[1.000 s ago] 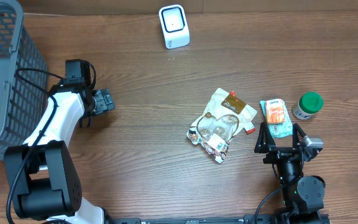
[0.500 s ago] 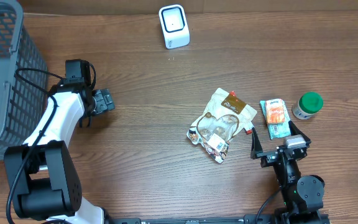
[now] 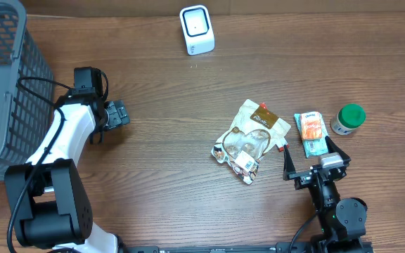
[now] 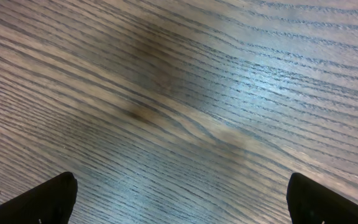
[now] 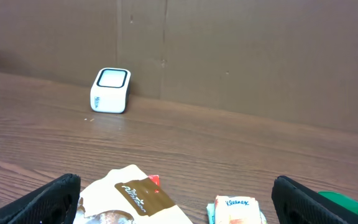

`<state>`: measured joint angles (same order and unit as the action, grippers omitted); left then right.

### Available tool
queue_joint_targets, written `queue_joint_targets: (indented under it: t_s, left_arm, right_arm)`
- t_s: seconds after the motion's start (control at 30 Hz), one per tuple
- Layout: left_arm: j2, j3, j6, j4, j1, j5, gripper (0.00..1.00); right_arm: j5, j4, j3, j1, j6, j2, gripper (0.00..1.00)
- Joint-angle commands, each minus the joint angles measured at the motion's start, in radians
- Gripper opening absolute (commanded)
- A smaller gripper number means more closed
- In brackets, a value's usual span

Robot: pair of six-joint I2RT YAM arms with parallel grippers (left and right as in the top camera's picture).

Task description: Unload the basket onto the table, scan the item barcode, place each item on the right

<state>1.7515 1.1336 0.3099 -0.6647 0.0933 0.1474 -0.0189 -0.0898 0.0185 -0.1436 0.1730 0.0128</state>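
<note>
Your right claw (image 3: pixel 308 156) sits nearest you, at about 5 o'clock on the table (image 3: pixel 174 183), and its jaws are spread wide with nothing between them. Straight off its tips at 12 o'clock lies a small tissue pack (image 3: pixel 311 132). In the right wrist view you can read "Kleenex" on it in blue, above an orange patch. Just beside the pack at 3 o'clock stands a little jar with a green lid (image 3: pixel 348 118), close to it but not touching. At 10 o'clock from the claw lies a crinkled clear pouch (image 3: pixel 252 137). It carries a brown label with white cursive script, and that script is too small for you to read. There is small print on the pouch's near end too, also too fine to make out.

Over on the 9 o'clock side, your left claw (image 3: pixel 121 114) points down at bare wood, fingers wide apart and gripping nothing. The grey mesh basket (image 3: pixel 5 84) fills the 10 o'clock corner. Farthest out, at 12 o'clock, the white scanner (image 3: pixel 196 29) stands upright near the back wall, well apart from all three items.
</note>
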Motion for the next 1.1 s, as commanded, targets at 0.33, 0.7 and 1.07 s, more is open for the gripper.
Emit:
queue_joint_targets:
  t_s: [0.33,0.7,1.07]
  left_arm:
    - [-0.007,0.014,-0.019,0.000,-0.002,0.010,1.00]
    - [-0.019,0.014,-0.019,0.000,-0.004,0.010,1.00]
    - [-0.341,0.014,-0.019,-0.004,-0.005,0.010,1.00]
  right_arm:
    - [-0.002,0.006,-0.011,0.006,0.008,-0.010,1.00]
    - [-0.002,0.006,-0.011,0.006,0.008,-0.010,1.00]
    - [-0.002,0.006,-0.011,0.006,0.008,-0.010,1.00]
